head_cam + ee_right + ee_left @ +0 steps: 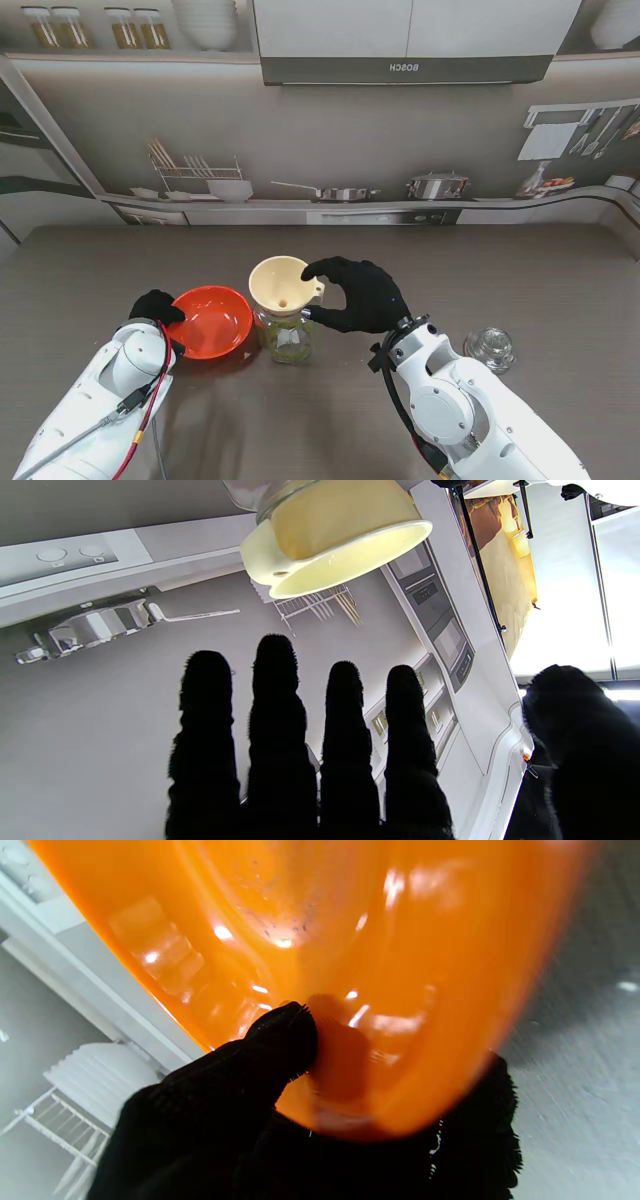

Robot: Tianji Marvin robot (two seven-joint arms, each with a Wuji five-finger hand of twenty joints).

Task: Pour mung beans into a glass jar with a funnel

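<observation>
My left hand pinches the rim of the orange bowl, thumb inside; my right hand hovers with fingers spread beside the cream funnel seated in the glass jar, gripping nothing. I'd steady that funnel and set the bowl down gently, since it looks empty and greenish beans show in the jar. The only legible writing is BOSCH, mirrored, on the range hood.
</observation>
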